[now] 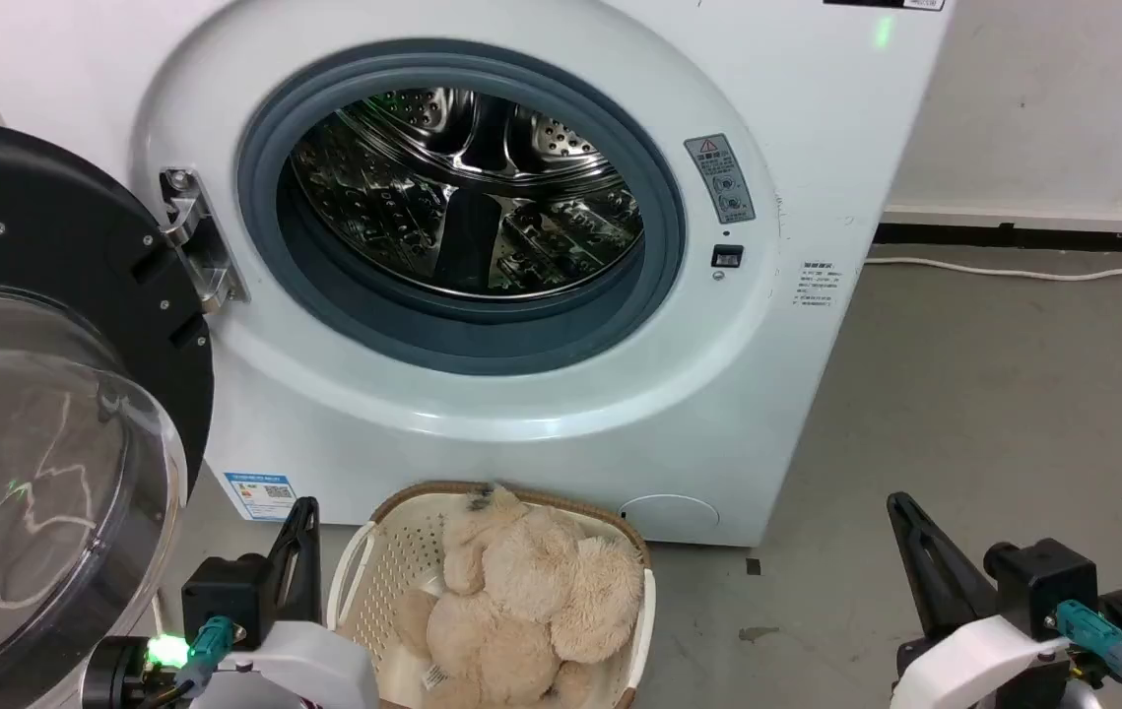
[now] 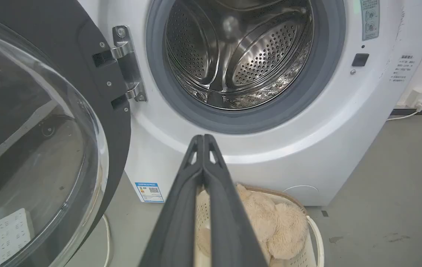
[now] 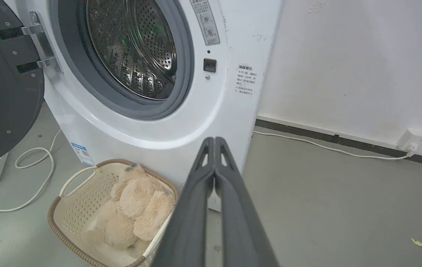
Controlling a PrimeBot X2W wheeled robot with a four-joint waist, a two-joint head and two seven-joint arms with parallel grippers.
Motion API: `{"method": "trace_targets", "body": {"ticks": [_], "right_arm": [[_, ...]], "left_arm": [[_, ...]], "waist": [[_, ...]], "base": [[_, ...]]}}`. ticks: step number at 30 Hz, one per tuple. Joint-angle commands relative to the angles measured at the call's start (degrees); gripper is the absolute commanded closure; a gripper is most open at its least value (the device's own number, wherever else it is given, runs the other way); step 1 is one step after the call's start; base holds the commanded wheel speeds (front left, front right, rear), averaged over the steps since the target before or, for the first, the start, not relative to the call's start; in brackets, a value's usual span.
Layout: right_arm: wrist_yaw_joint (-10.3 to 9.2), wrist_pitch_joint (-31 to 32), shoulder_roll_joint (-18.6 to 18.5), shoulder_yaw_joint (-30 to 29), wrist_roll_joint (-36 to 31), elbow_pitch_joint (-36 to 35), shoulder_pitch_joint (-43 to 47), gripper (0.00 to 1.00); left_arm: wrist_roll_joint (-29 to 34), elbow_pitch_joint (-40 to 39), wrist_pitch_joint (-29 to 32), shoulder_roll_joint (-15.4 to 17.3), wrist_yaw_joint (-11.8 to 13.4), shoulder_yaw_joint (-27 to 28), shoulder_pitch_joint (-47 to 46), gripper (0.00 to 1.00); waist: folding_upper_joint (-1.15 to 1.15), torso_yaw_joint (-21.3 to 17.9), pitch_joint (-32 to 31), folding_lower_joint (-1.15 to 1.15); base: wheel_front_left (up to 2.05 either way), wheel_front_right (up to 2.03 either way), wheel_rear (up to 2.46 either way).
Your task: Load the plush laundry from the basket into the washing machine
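Head view: the washing machine [image 1: 541, 433] stands with its door [image 1: 58, 226] swung wide at nine o'clock, the steel drum [image 1: 462, 197] gleaming at twelve. At six o'clock the basket [image 1: 403, 551] sits on the floor just before the machine, with the plush laundry [image 1: 521, 611] heaped inside. The left gripper [image 1: 302, 512] is at seven o'clock, just beside the basket. The right gripper [image 1: 900, 507] is at four, well apart from it.

Left wrist view: the fingers are pressed together and point at the porthole's lower rim. The plush lies in the basket at five o'clock.

Right wrist view: these fingers are pressed together too. Basket and plush are at eight o'clock, and a white cable [image 3: 325, 146] runs along the floor at three.
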Motion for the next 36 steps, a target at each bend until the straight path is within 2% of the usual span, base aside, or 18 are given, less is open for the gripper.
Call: {"method": "trace_targets", "body": {"ticks": [1,28,29,36], "right_arm": [[0.03,0.02,-0.05,-0.01,-0.43,-0.26,-0.66,1.00],[0.03,0.02,-0.05,-0.01,-0.43,-0.26,-0.66,1.00],[0.00,0.00,0.00,0.00,0.00,0.00,0.00,0.00],[-0.01,-0.46,0.00,-0.45,0.67,-0.15,0.20,0.00]], "left_arm": [[0.15,-0.28,0.02,0.01,-0.31,0.04,-0.84,1.00],[0.15,-0.28,0.02,0.01,-0.31,0.04,-0.84,1.00],[0.00,0.00,0.00,0.00,0.00,-0.01,0.00,0.00],[-0.31,-0.08,-0.45,0.00,0.23,-0.72,-0.10,0.00]], "waist": [[0.00,0.00,0.00,0.00],[0.00,0.00,0.00,0.00],[0.00,0.00,0.00,0.00],[0.00,-0.03,0.08,0.00]], "base": [[0.00,0.00,0.00],[0.00,0.00,0.00],[0.00,0.00,0.00],[0.00,0.00,0.00]]}}
